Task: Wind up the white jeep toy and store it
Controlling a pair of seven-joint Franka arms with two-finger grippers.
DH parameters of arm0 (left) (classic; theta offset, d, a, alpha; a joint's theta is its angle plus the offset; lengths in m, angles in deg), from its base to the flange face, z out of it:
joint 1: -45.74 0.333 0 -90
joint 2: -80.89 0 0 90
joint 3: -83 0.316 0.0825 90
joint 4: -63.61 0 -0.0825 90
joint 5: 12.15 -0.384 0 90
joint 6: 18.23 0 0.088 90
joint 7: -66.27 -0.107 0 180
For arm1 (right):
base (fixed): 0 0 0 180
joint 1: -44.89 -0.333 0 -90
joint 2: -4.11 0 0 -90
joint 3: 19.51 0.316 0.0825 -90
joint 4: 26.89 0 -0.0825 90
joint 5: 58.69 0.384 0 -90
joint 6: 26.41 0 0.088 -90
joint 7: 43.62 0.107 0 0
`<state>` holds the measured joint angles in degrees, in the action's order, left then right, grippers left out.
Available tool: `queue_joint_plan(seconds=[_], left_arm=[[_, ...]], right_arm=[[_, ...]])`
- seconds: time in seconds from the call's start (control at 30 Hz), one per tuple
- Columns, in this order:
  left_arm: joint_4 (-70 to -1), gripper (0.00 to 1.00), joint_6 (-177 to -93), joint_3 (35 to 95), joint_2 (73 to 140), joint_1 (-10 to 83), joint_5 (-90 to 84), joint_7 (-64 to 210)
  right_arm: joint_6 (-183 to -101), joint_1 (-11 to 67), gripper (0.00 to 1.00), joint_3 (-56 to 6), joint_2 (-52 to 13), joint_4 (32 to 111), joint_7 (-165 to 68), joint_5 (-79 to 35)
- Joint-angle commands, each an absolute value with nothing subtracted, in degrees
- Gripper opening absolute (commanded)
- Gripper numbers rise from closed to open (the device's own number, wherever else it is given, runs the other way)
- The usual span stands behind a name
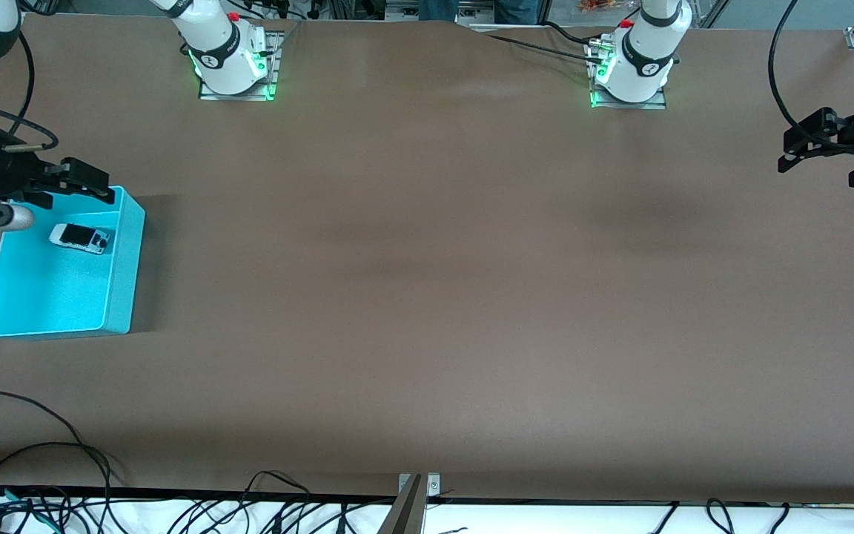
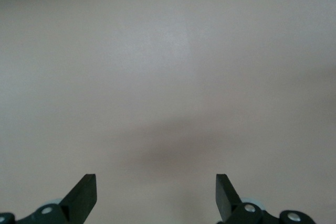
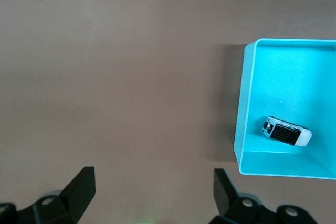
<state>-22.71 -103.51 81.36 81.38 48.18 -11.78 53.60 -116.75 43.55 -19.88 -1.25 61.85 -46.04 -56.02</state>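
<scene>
Front view shows the jeep (image 1: 80,237) stored in the bin (image 1: 120,297); both grippers, right (image 1: 78,182) and left (image 1: 805,148), hang released, so only withdrawal seems left.

White jeep toy (image 1: 80,237) lying inside the bin (image 1: 119,297), in its part farther from the front camera; bin on the table (image 1: 427,297) at the right arm's end, nearer the camera than that arm's base.
</scene>
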Motion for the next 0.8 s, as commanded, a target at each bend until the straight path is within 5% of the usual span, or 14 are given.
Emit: queue_joint_plan(seconds=[0.0,0.77], left_arm=[[-20.7,1.00,-102.1,81.2,82.2,48.0,-11.6,53.6],[-20.6,1.00,-101.4,80.5,82.1,47.9,-11.7,53.6]], right_arm=[[-120.7,48.9,1.00,-14.8,4.5,69.0,-44.9,-57.1],[-120.0,50.4,1.00,-13.8,2.3,66.5,-45.3,-57.2]])
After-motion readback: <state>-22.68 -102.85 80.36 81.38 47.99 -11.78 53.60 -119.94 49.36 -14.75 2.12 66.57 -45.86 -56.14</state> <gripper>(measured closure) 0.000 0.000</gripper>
